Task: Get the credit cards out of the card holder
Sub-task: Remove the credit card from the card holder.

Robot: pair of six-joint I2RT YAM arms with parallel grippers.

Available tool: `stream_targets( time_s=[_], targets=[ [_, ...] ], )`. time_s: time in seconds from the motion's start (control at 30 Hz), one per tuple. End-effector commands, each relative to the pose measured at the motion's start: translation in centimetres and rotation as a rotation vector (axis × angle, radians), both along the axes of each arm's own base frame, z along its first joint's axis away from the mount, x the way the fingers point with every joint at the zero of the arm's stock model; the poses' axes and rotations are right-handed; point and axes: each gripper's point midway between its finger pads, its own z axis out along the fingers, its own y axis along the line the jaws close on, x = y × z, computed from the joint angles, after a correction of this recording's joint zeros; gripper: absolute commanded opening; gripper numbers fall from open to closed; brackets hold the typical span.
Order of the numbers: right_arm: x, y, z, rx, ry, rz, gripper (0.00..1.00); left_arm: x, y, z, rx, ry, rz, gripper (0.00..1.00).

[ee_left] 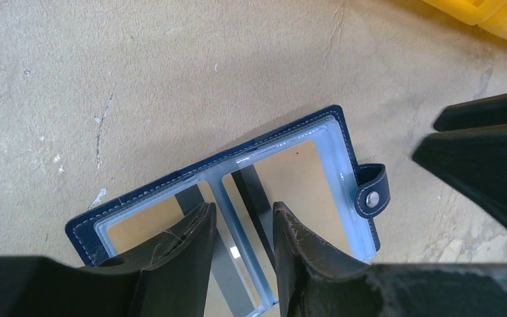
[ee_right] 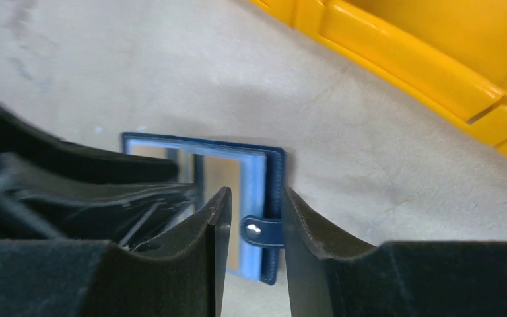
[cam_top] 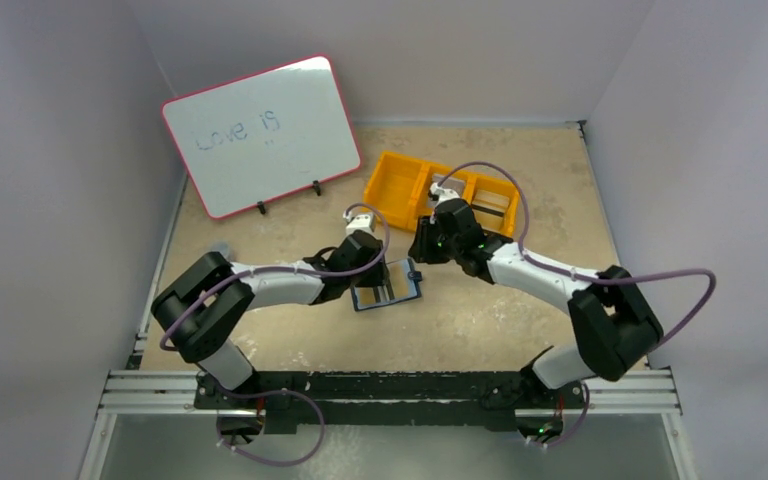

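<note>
The navy card holder (cam_top: 388,287) lies open and flat on the table, its snap tab (ee_left: 372,192) sticking out to the right. Credit cards (ee_left: 304,178) sit inside its pale see-through pockets, each showing a dark stripe. My left gripper (ee_left: 244,208) is low over the holder, open, with one finger on each side of the middle fold (ee_left: 228,198). My right gripper (ee_right: 251,191) hangs open just above the snap tab (ee_right: 264,231), which shows in the gap between its fingers. The holder's (ee_right: 274,172) left half is hidden behind the left gripper in the right wrist view.
An orange three-compartment tray (cam_top: 392,185) stands just behind the right gripper, its wall (ee_right: 403,66) close in the right wrist view. A pink-rimmed whiteboard (cam_top: 260,135) leans at the back left. Grey walls close in both sides.
</note>
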Motion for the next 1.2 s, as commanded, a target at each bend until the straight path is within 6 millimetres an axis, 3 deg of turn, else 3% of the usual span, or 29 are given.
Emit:
stream_targets(
  time_s=[0.0,0.13,0.27,0.4,0.67,0.87,1.03,1.17],
  targets=[
    [-0.5,2.0,3.3,0.121,-0.028,0.065,0.37,-0.2,0.6,-0.2,-0.013,0.003,0.037,0.37],
    [-1.9,3.5,2.7,0.228,0.011,0.070,0.33,0.1,0.6,0.9,-0.031,-0.024,0.044,0.37],
    [-2.2,4.1,0.7,0.210,0.064,0.094,0.31,0.3,0.7,2.3,-0.058,-0.056,0.059,0.37],
    [-2.3,4.9,-0.4,0.192,0.071,0.135,0.31,0.2,0.7,2.5,-0.058,-0.054,0.059,0.37],
    [-1.5,2.1,-4.8,-0.050,0.129,0.057,0.31,-0.1,0.3,2.2,-0.055,-0.032,0.031,0.36],
    [-3.1,1.3,-6.4,-0.130,0.176,0.049,0.30,-0.6,-0.2,0.8,-0.044,0.017,0.007,0.35],
    [-4.2,1.5,-8.6,-0.117,0.233,0.052,0.10,-0.5,-0.5,0.4,-0.073,0.044,0.043,0.35],
    [-6.3,1.8,-10.0,-0.046,0.312,0.037,0.09,-0.6,-1.9,0.7,-0.171,0.074,0.059,0.36]
  ],
)
